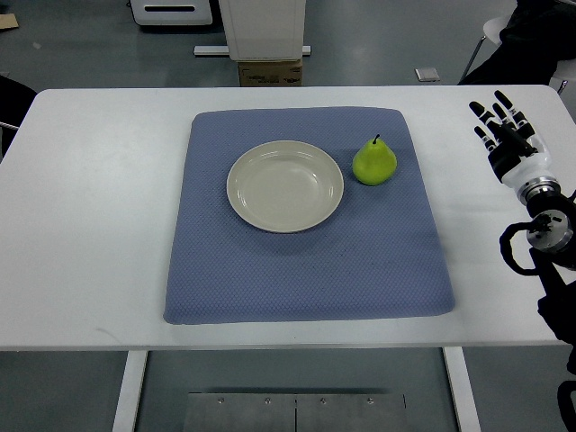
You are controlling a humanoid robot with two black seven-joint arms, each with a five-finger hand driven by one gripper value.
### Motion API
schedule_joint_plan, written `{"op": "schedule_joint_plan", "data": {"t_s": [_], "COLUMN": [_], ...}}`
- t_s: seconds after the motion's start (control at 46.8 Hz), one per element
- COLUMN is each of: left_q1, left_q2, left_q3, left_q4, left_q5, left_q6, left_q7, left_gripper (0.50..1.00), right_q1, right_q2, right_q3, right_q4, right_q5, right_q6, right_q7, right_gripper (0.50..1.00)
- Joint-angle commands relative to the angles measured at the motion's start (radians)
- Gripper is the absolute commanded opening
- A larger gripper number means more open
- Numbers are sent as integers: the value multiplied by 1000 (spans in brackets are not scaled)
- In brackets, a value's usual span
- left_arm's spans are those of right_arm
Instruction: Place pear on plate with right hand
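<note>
Now I see the pear [374, 163] upright just right of the plate [284, 186], probably not touching it; my right hand [506, 133] is well right, fingers spread, empty.

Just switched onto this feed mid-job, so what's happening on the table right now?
Nothing is being held yet. The right robot hand is over the right end of the white table, fingers spread and empty, well clear of the blue mat. The green pear stands upright on the mat just right of the cream plate, which is empty. The pear has not been picked up, and the left arm is out of view.
</note>
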Motion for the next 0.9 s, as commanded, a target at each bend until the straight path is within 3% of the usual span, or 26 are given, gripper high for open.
{"op": "schedule_joint_plan", "data": {"t_s": [0.0, 0.877], "left_q1": [0, 11], "left_q2": [0, 0], "left_q3": [2, 0], "left_q4": [0, 0], "left_q5": [0, 0], "left_q6": [0, 0], "left_q7": [0, 0], "left_gripper": [1000, 1000], "right_q1": [1, 4], "right_q2": [0, -32], "right_q3": [0, -32], "right_q4": [0, -4], "right_q5": [0, 0], "right_q6": [0, 28], "right_q7": [0, 0], "right_gripper": [1000, 1000]}}
